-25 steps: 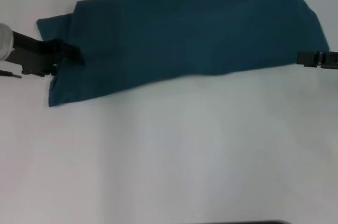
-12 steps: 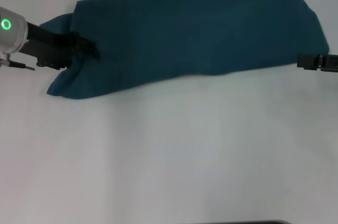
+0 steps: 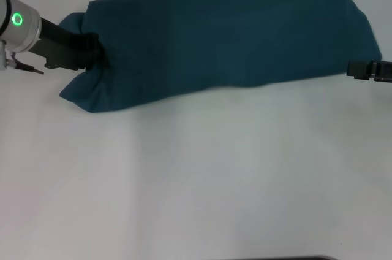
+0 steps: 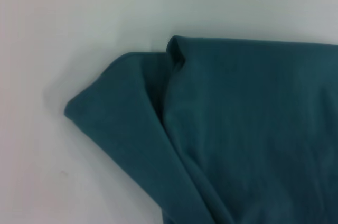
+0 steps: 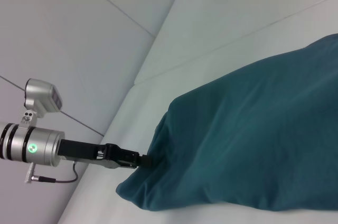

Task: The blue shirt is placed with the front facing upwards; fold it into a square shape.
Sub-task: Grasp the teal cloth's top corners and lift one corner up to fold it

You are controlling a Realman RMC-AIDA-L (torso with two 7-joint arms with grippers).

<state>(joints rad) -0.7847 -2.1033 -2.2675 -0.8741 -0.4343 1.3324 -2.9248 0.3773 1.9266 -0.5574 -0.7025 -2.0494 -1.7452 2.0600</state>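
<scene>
- Left gripper (image 3: 92,48): closing on the left end of the blue shirt (image 3: 226,36), that end raised off the white table (image 3: 202,180).
- Blue shirt: folded into a long band across the table's far side.
- Right gripper (image 3: 352,68): just beside the shirt's right end; finger state cannot be told.

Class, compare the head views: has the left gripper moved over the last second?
Yes. The left gripper has risen and travelled toward the shirt's middle, dragging the blue shirt end with it; the right gripper is unmoved.

Right gripper (image 3: 350,68) fingertips above edge of blue shirt (image 3: 233,33)
</scene>
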